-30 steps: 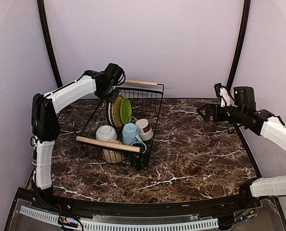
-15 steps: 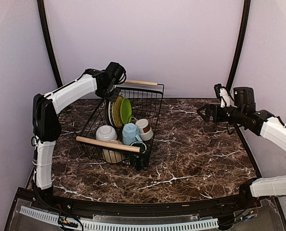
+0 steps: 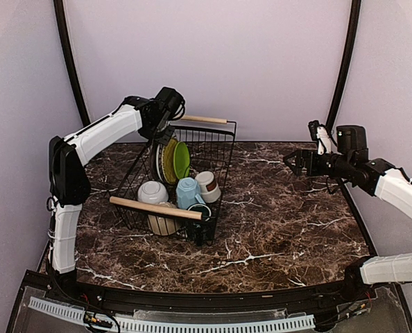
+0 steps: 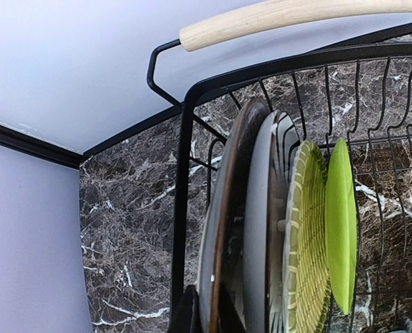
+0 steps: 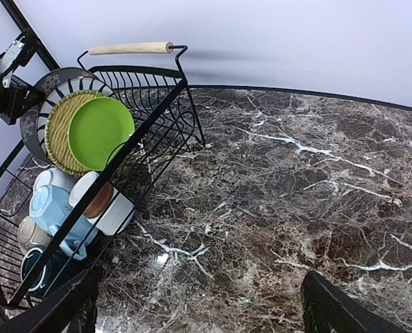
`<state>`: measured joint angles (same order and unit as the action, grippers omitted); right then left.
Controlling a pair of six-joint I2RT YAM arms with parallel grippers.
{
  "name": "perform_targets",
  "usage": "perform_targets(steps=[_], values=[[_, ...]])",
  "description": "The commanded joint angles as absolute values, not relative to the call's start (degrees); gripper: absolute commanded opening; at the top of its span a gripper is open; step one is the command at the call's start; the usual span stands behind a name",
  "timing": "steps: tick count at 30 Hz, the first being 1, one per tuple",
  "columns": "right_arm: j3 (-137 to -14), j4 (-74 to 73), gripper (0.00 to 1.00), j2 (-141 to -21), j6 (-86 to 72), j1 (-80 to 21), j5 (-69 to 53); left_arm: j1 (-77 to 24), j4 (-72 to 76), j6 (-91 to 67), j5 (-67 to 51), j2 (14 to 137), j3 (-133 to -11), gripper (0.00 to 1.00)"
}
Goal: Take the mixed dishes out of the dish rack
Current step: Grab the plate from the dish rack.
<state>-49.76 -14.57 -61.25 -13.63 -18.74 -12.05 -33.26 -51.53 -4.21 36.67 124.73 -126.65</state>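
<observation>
Currently left gripper (image 4: 209, 313) at dish rack (image 4: 185, 173), upper-left corner in top view. Fingers narrow, straddling rim of outermost plate (image 4: 223, 229); cannot tell whether pinch is firm.

Plates stand on edge in wire slots, so rim looks like only graspable part.
- Outermost: glossy, dark brown edge.
- Next: striped plate (image 4: 274, 201), ribbed lime plate (image 4: 304, 236), smooth lime plate (image 4: 341, 222).

Rack thin black wire, pale wooden handle (image 4: 282, 17).

Right gripper (image 5: 199, 291) spread wide, empty, over veined marble table (image 5: 296, 173) at frame right. Probably parked out of lift path.

dish rack (image 3: 217, 148): black wire | plates (image 3: 173, 161): upright, far end | mugs (image 3: 187, 192), bowls (image 3: 152, 191): near end
</observation>
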Motion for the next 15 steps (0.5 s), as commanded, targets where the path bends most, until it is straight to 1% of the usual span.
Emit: perform_targets(steps=[1,15], values=[[-49.0,-12.5,0.99,-61.3,-14.2,-19.0,-12.7,-33.0,-52.1,-3.6,44.9,122.9,-130.4,0.01],[-49.1,-12.3,0.99,-61.6,-14.7,-19.0,-12.7,-34.0,-53.3,-1.8,51.9,122.6,-136.7,0.01]])
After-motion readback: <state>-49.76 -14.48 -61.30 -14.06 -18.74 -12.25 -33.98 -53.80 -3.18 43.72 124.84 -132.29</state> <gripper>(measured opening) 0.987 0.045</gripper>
